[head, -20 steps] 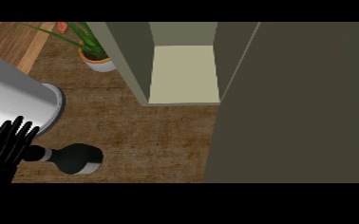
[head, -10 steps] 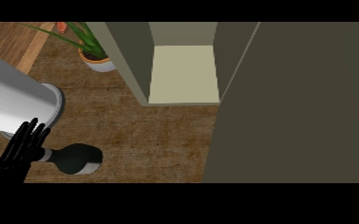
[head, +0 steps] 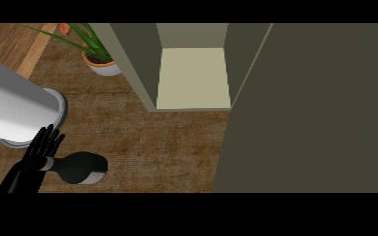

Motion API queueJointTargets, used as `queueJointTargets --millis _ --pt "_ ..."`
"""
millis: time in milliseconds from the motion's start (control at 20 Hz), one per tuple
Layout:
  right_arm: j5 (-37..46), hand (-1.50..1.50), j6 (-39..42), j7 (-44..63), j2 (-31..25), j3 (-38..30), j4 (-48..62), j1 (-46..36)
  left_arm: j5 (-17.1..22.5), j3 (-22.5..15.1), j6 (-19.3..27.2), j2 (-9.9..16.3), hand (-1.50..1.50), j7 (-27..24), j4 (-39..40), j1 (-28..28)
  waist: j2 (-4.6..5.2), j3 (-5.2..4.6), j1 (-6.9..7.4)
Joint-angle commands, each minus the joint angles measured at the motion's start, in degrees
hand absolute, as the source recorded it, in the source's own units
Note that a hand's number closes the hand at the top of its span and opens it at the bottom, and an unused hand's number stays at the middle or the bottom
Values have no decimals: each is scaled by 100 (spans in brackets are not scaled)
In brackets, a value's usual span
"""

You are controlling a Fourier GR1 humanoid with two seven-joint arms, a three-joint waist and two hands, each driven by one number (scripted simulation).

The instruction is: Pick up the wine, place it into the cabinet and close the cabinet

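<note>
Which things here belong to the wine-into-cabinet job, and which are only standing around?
Belong to the job:
- wine bottle, dark, on the counter
- cabinet, open, pale shelf showing
- cabinet door, swung open at the right
- left robot hand, fingers straight, beside the bottle

Standing around:
- potted plant
- grey cylinder, far left

Dark wine bottle [head: 80, 168] stands on counter; cabinet [head: 193, 75] stands open.

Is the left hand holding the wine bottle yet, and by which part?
Nothing is held: the left hand is open, fingers straight, beside the wine bottle's neck.
</note>
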Motion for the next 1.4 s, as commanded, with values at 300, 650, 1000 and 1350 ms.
queueJointTargets --millis 300,650,1000,1350 --pt "574 -150 -138 713 -313 -92 -1030 -115 -57 -309 -477 116 -150 -462 1423 -540 0 -5 -5" --pt "457 -150 -188 257 -400 -47 -893 21 -276 -643 -166 -36 -150 -810 1858 -847 5 2 3" --pt "746 -150 -454 287 -506 356 -1005 152 -15 -548 -339 213 -150 -1213 2235 -1007 -14 -4 -43" --pt "610 -150 -490 156 -658 184 -822 64 144 -653 -433 257 150 -1343 2345 -1038 -3 5 29"
